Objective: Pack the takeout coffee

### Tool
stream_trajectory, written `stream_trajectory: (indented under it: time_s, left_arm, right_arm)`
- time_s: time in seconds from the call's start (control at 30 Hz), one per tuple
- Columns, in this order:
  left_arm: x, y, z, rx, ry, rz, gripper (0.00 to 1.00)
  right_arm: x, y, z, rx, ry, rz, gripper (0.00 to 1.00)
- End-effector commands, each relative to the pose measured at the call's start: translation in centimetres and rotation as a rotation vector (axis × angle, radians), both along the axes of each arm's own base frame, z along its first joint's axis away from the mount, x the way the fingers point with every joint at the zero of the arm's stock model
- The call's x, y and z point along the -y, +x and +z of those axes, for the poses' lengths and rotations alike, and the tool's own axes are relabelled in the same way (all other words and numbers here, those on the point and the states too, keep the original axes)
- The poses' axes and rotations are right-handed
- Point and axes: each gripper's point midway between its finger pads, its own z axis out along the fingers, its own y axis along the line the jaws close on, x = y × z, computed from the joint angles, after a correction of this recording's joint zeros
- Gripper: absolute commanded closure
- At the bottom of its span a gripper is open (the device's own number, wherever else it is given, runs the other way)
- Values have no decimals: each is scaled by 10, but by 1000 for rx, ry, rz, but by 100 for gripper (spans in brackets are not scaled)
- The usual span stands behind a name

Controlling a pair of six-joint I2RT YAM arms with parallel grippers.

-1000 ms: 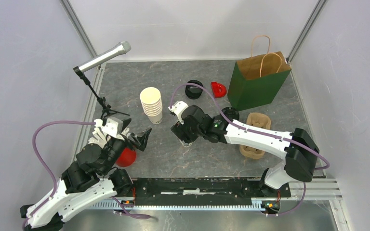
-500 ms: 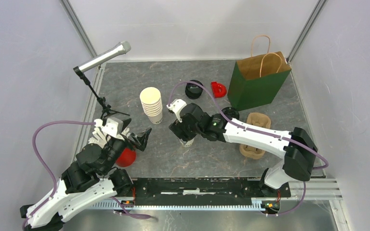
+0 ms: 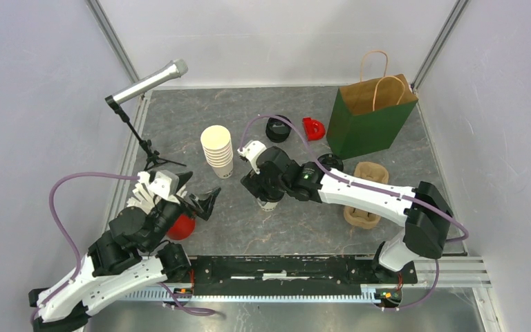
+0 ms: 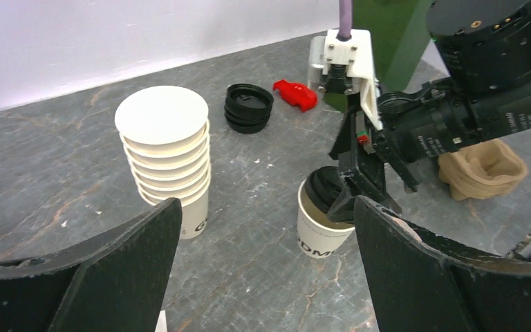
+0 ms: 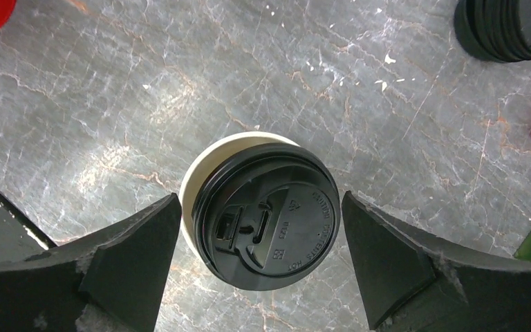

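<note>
Right gripper (image 5: 259, 200) spread wide around coffee cup (image 5: 191, 181)
Cup stands at centre frame between both fingers, contact unclear; its black lid (image 5: 269, 225) sits skewed toward lower right.

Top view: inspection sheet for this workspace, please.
Surface: grey marbled table, nothing spilled seen.
Job's things: coffee cup under right hand, black lid off-centre on it; black lids beside cardboard carrier.
Clutter: cup stack, spare lids, red piece, red cup, paper bag.
Hands: left hand open, empty; right hand open astride the lid.
Cables: purple cable arcs above spare lids.
Surroundings: microphone stand, plain walls.
</note>
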Motion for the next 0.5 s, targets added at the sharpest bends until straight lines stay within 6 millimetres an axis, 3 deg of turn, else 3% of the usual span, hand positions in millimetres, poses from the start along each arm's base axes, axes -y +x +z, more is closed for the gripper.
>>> stream_trajectory:
  time_s: [0.0,0.03,0.13,0.27,0.47]
  left_arm:
    - [-5,2,17,48,-3,13,0]
    - [-2,3,10,36,10,9,0]
    - [3,4,13,38,-2,3,0]
    - [10,7,5,-1,42,-10,0]
    - [24,7,11,-38,53,-53,0]
  right_arm:
    - [-5,4,18,28,35,15,6]
    - [-5,4,23,34,41,16,5]
    - [1,4,32,54,57,8,5]
    - [11,-2,32,58,82,2,7]
    - [26,-3,31,70,116,-24,13]
